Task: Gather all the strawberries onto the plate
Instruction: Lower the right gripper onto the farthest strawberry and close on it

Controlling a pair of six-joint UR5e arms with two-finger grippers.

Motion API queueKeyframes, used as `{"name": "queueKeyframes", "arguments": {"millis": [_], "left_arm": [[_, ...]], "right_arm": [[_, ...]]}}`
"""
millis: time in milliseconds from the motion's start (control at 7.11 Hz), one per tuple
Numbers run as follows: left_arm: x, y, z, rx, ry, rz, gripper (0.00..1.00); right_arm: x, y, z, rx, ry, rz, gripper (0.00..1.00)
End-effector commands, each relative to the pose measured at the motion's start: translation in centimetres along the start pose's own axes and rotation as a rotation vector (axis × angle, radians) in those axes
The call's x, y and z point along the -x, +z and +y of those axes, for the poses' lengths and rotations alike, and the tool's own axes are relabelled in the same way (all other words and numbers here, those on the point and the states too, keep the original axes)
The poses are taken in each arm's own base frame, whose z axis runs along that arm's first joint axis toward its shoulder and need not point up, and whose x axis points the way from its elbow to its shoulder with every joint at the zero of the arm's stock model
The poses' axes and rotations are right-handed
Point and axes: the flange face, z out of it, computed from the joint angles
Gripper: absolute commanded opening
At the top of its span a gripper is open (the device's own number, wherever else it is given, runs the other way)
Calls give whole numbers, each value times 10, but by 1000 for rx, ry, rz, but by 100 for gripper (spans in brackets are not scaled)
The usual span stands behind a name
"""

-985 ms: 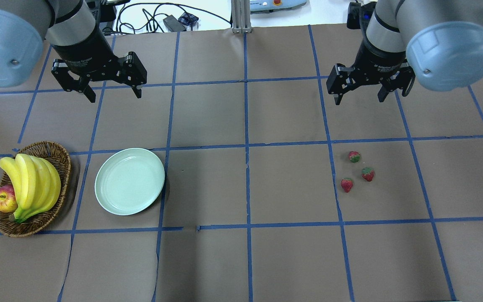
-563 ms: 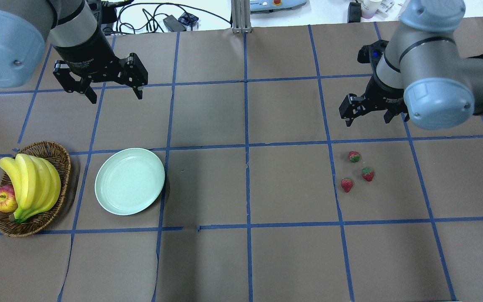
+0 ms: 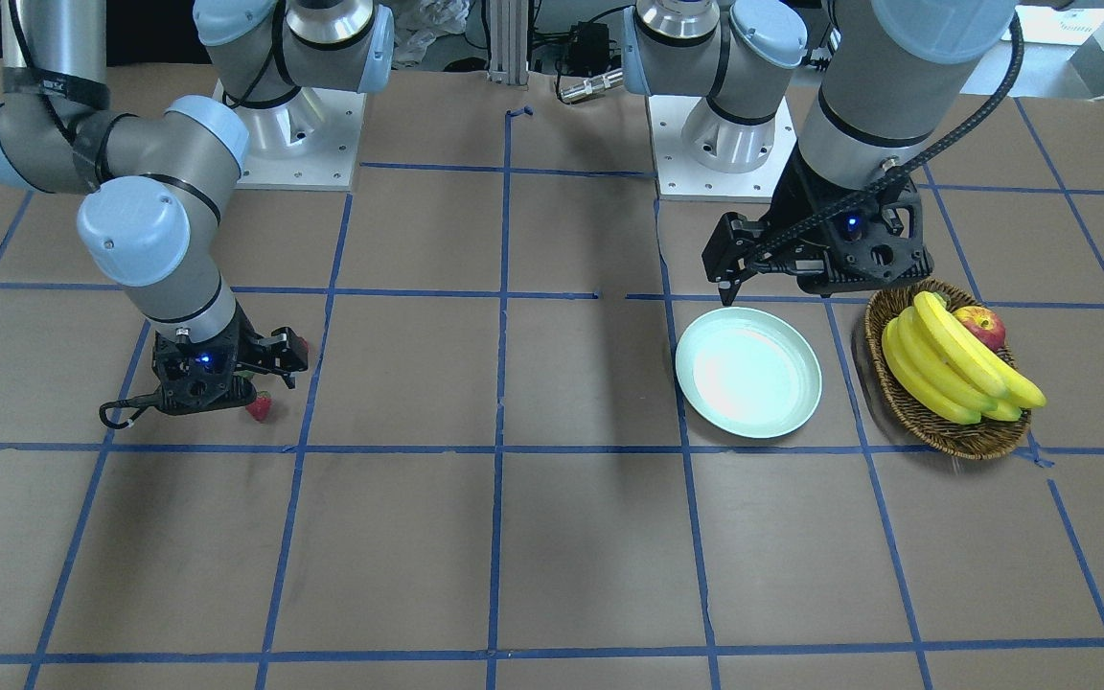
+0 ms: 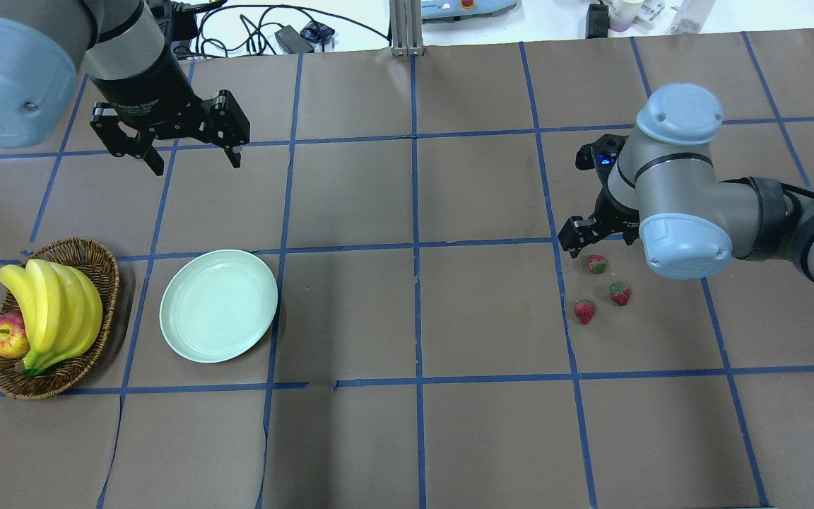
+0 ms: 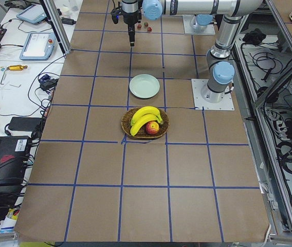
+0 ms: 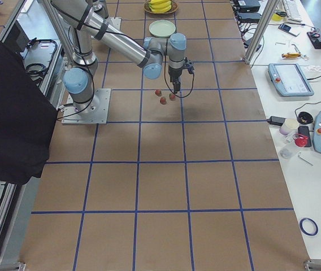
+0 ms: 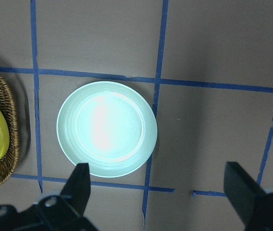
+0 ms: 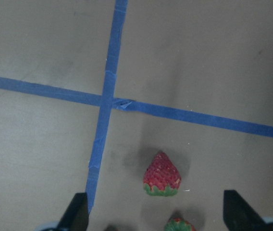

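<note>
A table (image 4: 492,438) papered in brown and gridded with blue tape (image 4: 414,247) stands in a lab, with cables (image 4: 251,28) and tablet screens (image 6: 287,79) on the benches around it. Three strawberries (image 4: 597,264), small and red with green leafy tops, lie close together on the paper on the robot's right, well apart from the single plate (image 4: 218,305), which is pale mint, glossy and round. The right gripper (image 8: 154,193), fingers spread wide and holding nothing, hangs low over one of them. The left gripper (image 4: 195,166), likewise wide and empty, hovers near the plate without touching it. One wicker basket (image 4: 92,253) sits beside the plate — it holds one bunch of bananas (image 4: 54,304) and one apple (image 4: 6,336).
</note>
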Motion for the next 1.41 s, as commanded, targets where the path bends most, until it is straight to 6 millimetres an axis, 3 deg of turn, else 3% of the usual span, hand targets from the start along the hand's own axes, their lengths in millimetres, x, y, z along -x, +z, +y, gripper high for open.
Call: {"name": "queueKeyframes", "arguments": {"millis": [0, 141, 422, 563, 704, 985, 1126, 1266], "left_arm": [[0, 0, 0, 0, 0, 0, 100], [0, -1, 0, -2, 0, 0, 100], [0, -1, 0, -2, 0, 0, 100], [0, 0, 0, 0, 0, 0, 100], [0, -1, 0, -2, 0, 0, 100], [0, -1, 0, -2, 0, 0, 100], [0, -1, 0, -2, 0, 0, 100], [0, -1, 0, -2, 0, 0, 100]], "right_arm": [[-6, 22, -7, 36, 14, -8, 100], [-14, 38, -5, 65, 30, -18, 100], [-15, 40, -4, 68, 35, -21, 99], [-15, 43, -3, 75, 33, -23, 89], [-15, 45, -3, 78, 31, -24, 86], [-14, 47, -1, 85, 31, -26, 21], [-14, 47, -1, 87, 33, -27, 7], [-14, 47, -1, 87, 31, -25, 0]]}}
